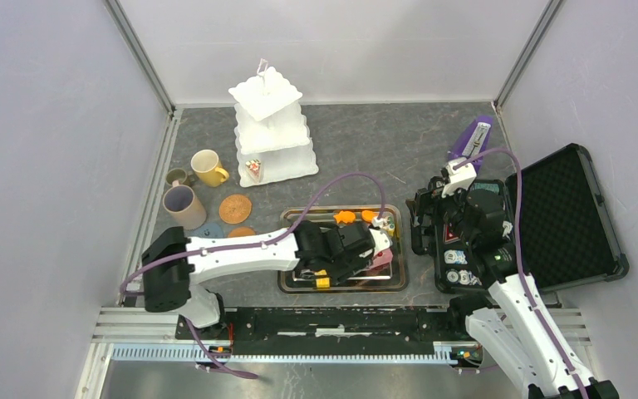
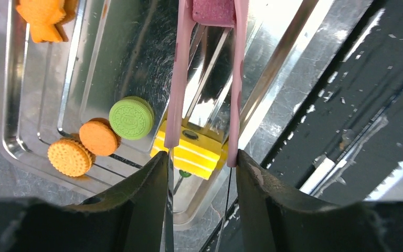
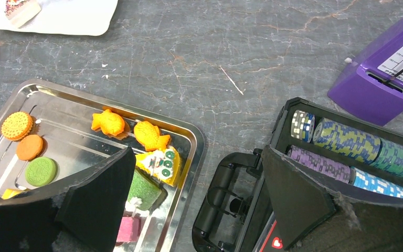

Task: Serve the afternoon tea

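Our left gripper (image 2: 202, 163) pinches pink tongs (image 2: 181, 79) — their tips straddle the pink cake (image 2: 191, 149) in the steel tray (image 2: 10, 105). The stand (image 1: 271, 125) lies far-left; right gripper (image 3: 194, 194) spread, idle.

A white tiered stand (image 1: 270, 133) sits toward the far edge, three mugs (image 1: 191, 184) at the left edge. The left arm (image 1: 249, 253) reaches over a metal tray (image 1: 392, 211) near the front edge.
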Controlling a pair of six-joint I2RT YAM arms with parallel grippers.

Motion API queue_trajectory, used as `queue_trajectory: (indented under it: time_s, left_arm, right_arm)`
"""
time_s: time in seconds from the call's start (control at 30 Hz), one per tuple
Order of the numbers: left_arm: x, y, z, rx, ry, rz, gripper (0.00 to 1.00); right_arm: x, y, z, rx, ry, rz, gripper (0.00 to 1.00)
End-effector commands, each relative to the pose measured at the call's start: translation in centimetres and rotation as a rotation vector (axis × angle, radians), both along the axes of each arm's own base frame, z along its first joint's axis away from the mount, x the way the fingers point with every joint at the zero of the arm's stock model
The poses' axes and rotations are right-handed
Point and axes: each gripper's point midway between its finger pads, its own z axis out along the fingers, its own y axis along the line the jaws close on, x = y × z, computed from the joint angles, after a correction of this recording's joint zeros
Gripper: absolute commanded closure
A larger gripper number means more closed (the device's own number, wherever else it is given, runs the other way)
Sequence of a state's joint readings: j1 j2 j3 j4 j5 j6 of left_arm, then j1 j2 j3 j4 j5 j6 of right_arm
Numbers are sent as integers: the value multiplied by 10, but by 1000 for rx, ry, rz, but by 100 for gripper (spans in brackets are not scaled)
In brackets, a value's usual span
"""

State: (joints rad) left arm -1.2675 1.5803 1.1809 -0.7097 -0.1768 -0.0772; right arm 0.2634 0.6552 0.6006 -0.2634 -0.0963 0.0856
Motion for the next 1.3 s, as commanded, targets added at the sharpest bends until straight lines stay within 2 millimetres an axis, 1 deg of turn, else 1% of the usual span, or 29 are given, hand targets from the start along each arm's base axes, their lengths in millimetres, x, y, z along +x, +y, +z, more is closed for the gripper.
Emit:
queue_trajectory:
  time_s: [0.0,0.07,0.17,0.23,0.33,0.4,0.43,0.57,0.7,0.8,0.9,1.07,1.17,1.27]
  left_arm:
    - [-7,-2,43,-116,-31,-43,98]
    - [-3,5,52,-128,-64,-32,98]
    - [9,14,70,-160,-135,47,98]
    - [25,22,80,-168,-192,154,98]
    - [54,37,86,-154,-184,388,98]
    - [70,44,83,-153,-132,519,98]
    - [79,48,78,-146,-120,577,98]
    - [113,67,63,-127,-105,756,98]
    - [144,85,56,-152,-115,892,98]
    - [164,103,54,-144,-167,976,98]
    - [178,126,50,-103,-206,1042,98]
    - [195,152,48,-100,-236,1105,98]
    - [206,165,49,-102,-258,1137,98]
    - [216,176,45,-90,-266,1166,98]
  right_arm:
    - [2,-2,4,11,-21,-15,2]
    - [1,-2,5,11,-23,-16,2]
    - [1,-2,7,15,-27,-17,2]
    - [2,-2,7,18,-28,-20,2]
    - [2,0,5,28,-20,-15,2]
    - [2,1,6,34,-21,-9,2]
    - [2,1,6,36,-23,-9,2]
    - [1,-1,8,34,-30,-18,2]
    - [0,-2,8,23,-26,-18,2]
    - [1,-2,10,22,-30,-19,2]
    - [2,-2,10,19,-28,-16,2]
    - [2,-2,8,16,-26,-16,2]
    - [3,-2,7,14,-24,-18,2]
    - [3,-2,7,15,-25,-16,2]
